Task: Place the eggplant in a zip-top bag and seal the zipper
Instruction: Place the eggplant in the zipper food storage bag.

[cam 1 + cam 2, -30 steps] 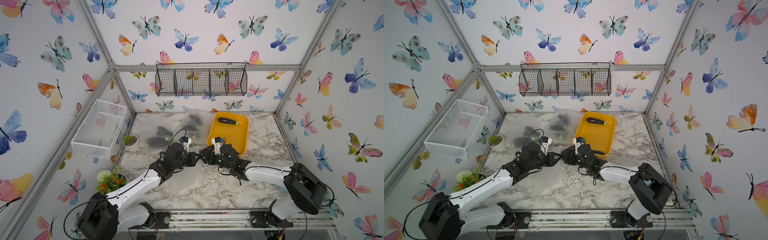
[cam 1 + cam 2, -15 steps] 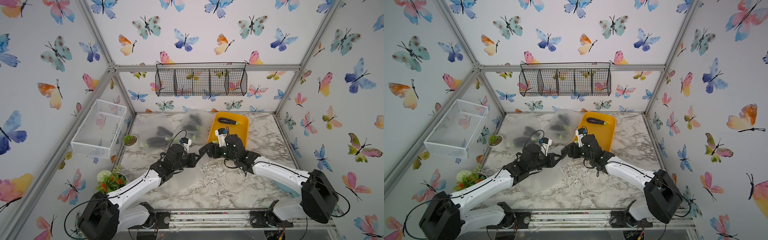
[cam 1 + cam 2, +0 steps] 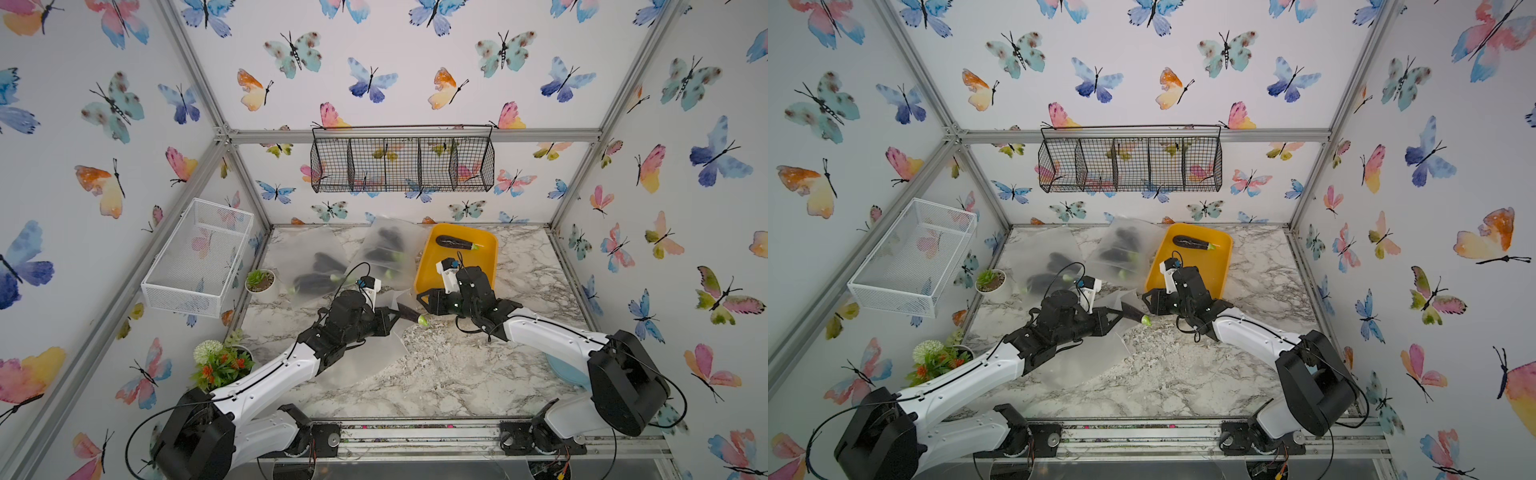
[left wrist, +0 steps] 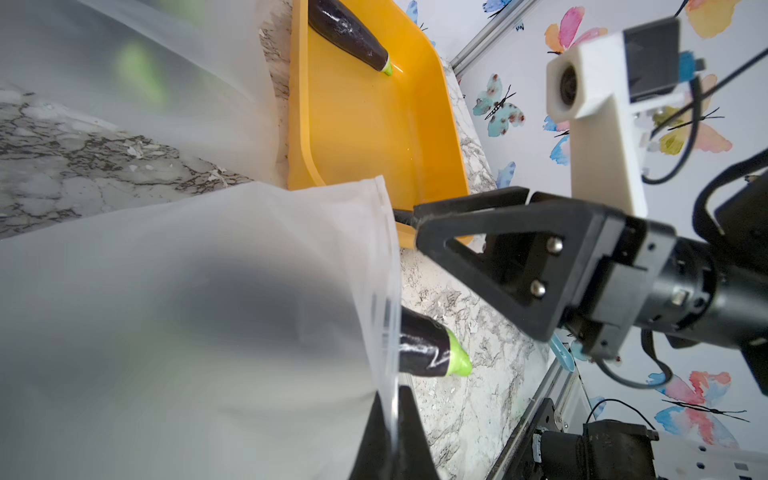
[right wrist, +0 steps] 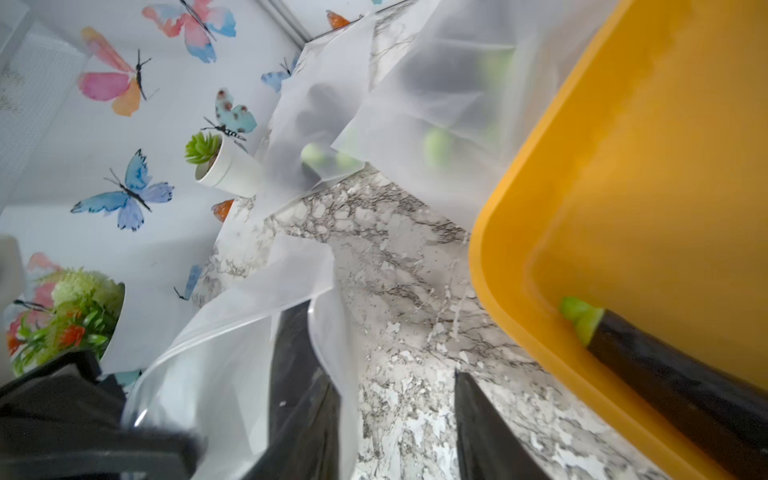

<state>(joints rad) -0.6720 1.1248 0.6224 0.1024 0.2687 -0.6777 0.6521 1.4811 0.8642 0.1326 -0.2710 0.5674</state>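
left end effector (image 4: 392,419): clamped on frosted translucent zip-top bag (image 4: 208,291) lip | right end effector (image 3: 423,302): apart | advised: push glossy dark-purple eggplant (image 4: 424,353), protruding just beside it, fully past zipper (image 4: 385,299)

A robotics lab test cell is indicated: a marble-patterned desk (image 3: 436,374) is enclosed by an aluminium frame (image 3: 270,136) lined with butterfly-papered panels (image 3: 395,50), and a left arm (image 3: 270,374) and a right arm (image 3: 548,336) are mounted on a rail (image 3: 415,436) at the front edge, with a wrist camera (image 4: 582,91) fitted.
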